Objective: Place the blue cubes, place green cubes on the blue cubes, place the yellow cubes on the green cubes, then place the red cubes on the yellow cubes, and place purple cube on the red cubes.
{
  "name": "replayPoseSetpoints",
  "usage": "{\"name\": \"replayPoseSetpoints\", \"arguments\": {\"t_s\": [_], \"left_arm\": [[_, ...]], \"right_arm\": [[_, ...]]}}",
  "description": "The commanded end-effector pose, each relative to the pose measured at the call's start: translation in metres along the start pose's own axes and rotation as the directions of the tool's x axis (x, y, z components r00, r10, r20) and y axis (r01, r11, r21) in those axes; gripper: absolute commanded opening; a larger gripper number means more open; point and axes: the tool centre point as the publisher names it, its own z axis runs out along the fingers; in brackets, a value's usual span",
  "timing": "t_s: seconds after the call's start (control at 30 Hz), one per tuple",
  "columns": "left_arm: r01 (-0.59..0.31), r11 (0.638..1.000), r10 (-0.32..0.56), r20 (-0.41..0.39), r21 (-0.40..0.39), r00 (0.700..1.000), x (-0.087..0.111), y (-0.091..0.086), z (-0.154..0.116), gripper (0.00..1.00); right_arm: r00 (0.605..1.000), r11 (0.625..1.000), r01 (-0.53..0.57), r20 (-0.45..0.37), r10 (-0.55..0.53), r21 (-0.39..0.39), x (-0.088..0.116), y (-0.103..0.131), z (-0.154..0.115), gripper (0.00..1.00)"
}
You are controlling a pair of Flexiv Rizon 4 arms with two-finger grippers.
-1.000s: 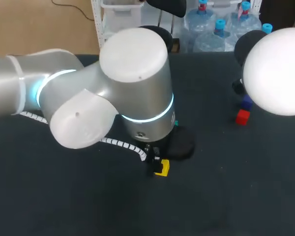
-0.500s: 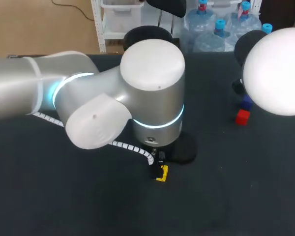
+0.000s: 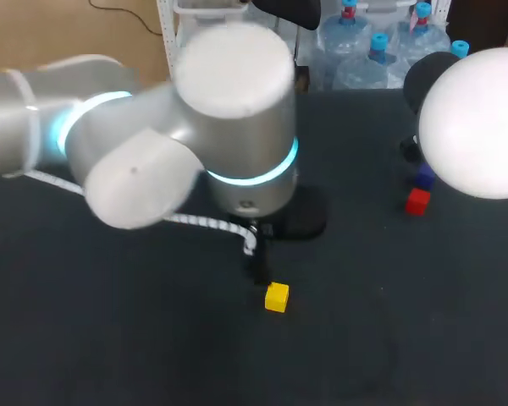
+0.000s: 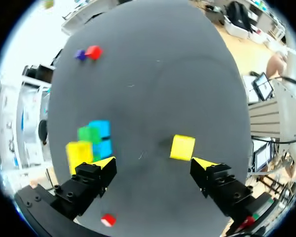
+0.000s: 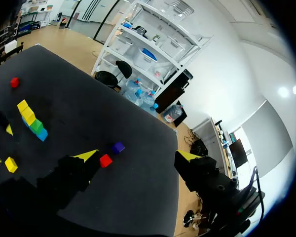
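Stack (image 4: 91, 140) showed in both wrist views; overhead the left arm (image 3: 152, 152) hid it. Left fingers (image 4: 102, 165) and right fingers (image 5: 86, 157) gaped empty.

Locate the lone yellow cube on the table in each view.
Head view: lone yellow cube mid-table, beside the left arm.
Left wrist view: cube just ahead of the open left gripper.
Right wrist view: cube lies apart from the cube stack.
Shared landmark: red cube beside purple cube.
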Motion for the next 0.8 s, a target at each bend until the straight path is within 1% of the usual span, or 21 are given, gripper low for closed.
{"name": "replayPoseSetpoints", "arguments": {"t_s": [0.03, 0.1, 0.13, 0.23, 0.27, 0.3, 0.37, 0.43, 0.5, 0.57, 0.67, 0.73, 0.77, 0.8], "left_arm": [[0.036, 0.999, -0.035, 0.043, -0.031, 0.998, 0.047, -0.003, -0.052, 1.0], [0.06, 0.998, -0.06, 0.028, -0.016, 0.998, 0.06, -0.003, -0.065, 1.0], [0.075, 0.997, -0.075, 0.051, 0.007, 0.996, 0.066, -0.004, -0.073, 1.0], [0.089, 0.996, -0.09, 0.047, 0.028, 0.995, 0.082, -0.008, -0.089, 1.0], [0.095, 0.994, -0.098, 0.058, 0.048, 0.994, 0.088, -0.009, -0.094, 1.0], [0.096, 0.994, -0.098, 0.062, 0.049, 0.993, 0.093, -0.009, -0.099, 1.0], [0.121, 0.992, -0.124, 0.071, 0.038, 0.99, 0.106, -0.005, -0.109, 1.0], [0.157, 0.988, -0.156, 0.064, -0.012, 0.986, 0.12, 0.003, -0.12, 1.0], [0.21, 0.977, -0.208, 0.063, -0.041, 0.976, 0.135, 0.014, -0.128, 1.0], [0.269, 0.959, -0.265, 0.054, -0.093, 0.963, 0.151, 0.025, -0.132, 1.0], [0.364, 0.921, -0.36, 0.053, -0.142, 0.931, 0.174, 0.039, -0.132, 1.0], [0.43, 0.885, -0.428, 0.052, -0.18, 0.902, 0.188, 0.047, -0.131, 1.0], [0.469, 0.862, -0.465, 0.069, -0.193, 0.883, 0.195, 0.052, -0.131, 1.0], [0.492, 0.845, -0.489, 0.072, -0.207, 0.869, 0.201, 0.055, -0.13, 1.0]], "right_arm": [[1.0, 1.0, -0.001, 0.004, 0.001, -0.001, 0.001, -0.001, 0.0, 1.0], [1.0, 1.0, -0.001, 0.004, 0.001, -0.001, 0.001, -0.001, 0.0, 1.0], [1.0, 1.0, -0.001, 0.004, 0.001, -0.001, 0.001, -0.001, 0.0, 1.0], [1.0, 1.0, -0.001, 0.004, 0.001, -0.001, 0.001, -0.001, 0.0, 1.0], [1.0, 1.0, -0.001, 0.004, 0.001, -0.001, 0.001, -0.001, 0.0, 1.0], [1.0, 1.0, -0.001, 0.004, 0.001, -0.001, 0.001, -0.001, 0.0, 1.0], [1.0, 1.0, -0.001, 0.004, 0.001, -0.001, 0.001, -0.001, 0.0, 1.0], [1.0, 1.0, -0.001, 0.004, 0.001, -0.001, 0.001, -0.001, 0.0, 1.0], [1.0, 1.0, -0.001, 0.004, 0.001, -0.001, 0.001, -0.001, 0.0, 1.0], [1.0, 1.0, -0.001, 0.004, 0.001, -0.001, 0.001, -0.001, 0.0, 1.0], [1.0, 1.0, -0.001, 0.004, 0.001, -0.001, 0.001, -0.001, 0.0, 1.0], [1.0, 1.0, -0.001, 0.004, 0.001, -0.001, 0.001, -0.001, 0.0, 1.0], [1.0, 1.0, -0.001, 0.004, 0.001, -0.001, 0.001, -0.001, 0.0, 1.0], [1.0, 1.0, -0.001, 0.004, 0.001, -0.001, 0.001, -0.001, 0.0, 1.0]]}}
